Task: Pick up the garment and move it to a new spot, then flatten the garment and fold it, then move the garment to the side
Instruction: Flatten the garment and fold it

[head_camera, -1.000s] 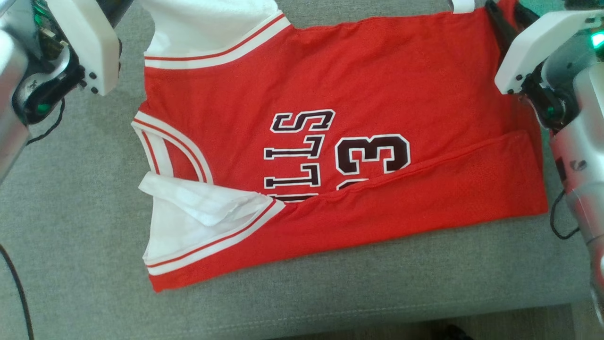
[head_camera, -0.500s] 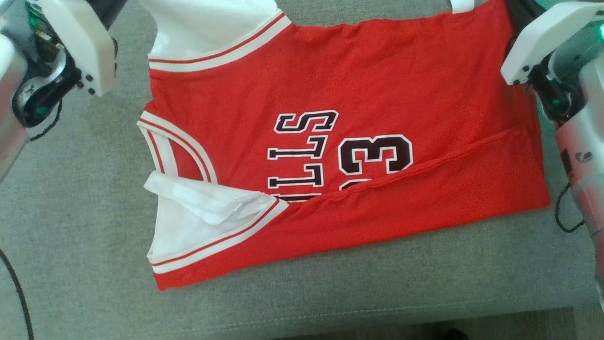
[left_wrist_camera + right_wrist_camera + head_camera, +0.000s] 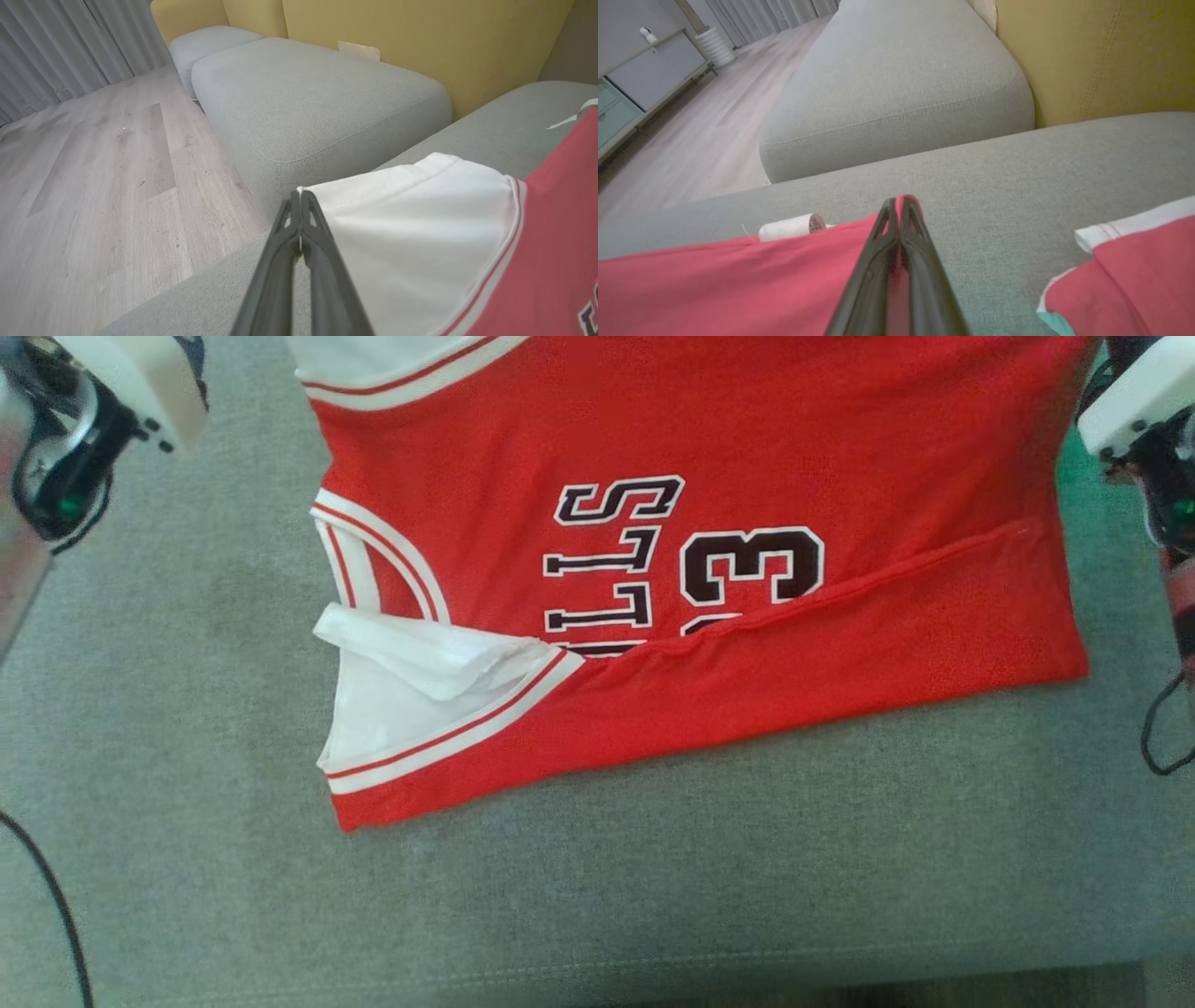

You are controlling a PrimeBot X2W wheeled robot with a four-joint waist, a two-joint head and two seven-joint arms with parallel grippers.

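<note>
The red basketball jersey [image 3: 709, 457], white-trimmed with black lettering and a 3, lies on the grey sofa cushion [image 3: 597, 896], back from its front edge, near side folded over. The left gripper [image 3: 300, 200] is clamped tight on its white shoulder corner; the right gripper [image 3: 899, 205] is pinched closed on its red hem corner.

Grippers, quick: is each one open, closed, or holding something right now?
Left gripper: closed, pinching a white corner of the jersey.
Right gripper: closed, pinching the red edge of the jersey.
</note>
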